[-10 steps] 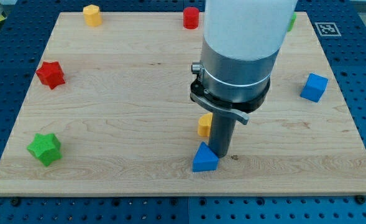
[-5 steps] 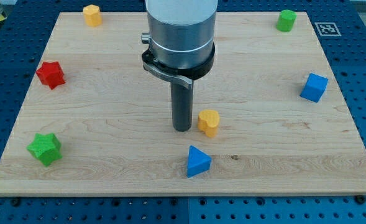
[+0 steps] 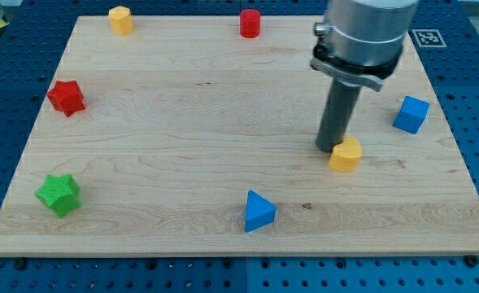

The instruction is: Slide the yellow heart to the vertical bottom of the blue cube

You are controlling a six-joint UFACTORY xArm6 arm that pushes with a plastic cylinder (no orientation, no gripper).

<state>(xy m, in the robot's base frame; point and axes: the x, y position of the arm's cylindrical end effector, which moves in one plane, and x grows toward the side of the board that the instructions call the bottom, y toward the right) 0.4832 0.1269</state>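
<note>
The yellow heart (image 3: 346, 155) lies on the wooden board right of centre. The blue cube (image 3: 411, 114) sits near the board's right edge, up and to the right of the heart. My tip (image 3: 331, 148) stands on the board touching the heart's upper left side. The rod rises from it to the arm's grey body at the view's top.
A blue triangle (image 3: 259, 212) lies near the bottom centre. A green star (image 3: 58, 194) is at the bottom left, a red star (image 3: 66, 97) at the left. A yellow block (image 3: 120, 19) and a red cylinder (image 3: 250, 23) sit along the top edge.
My tip swung from the blue triangle round to the heart's left, then pushed the heart to the right, closer to the blue cube. The blue triangle shifted slightly left. The arm now hides the green block.
</note>
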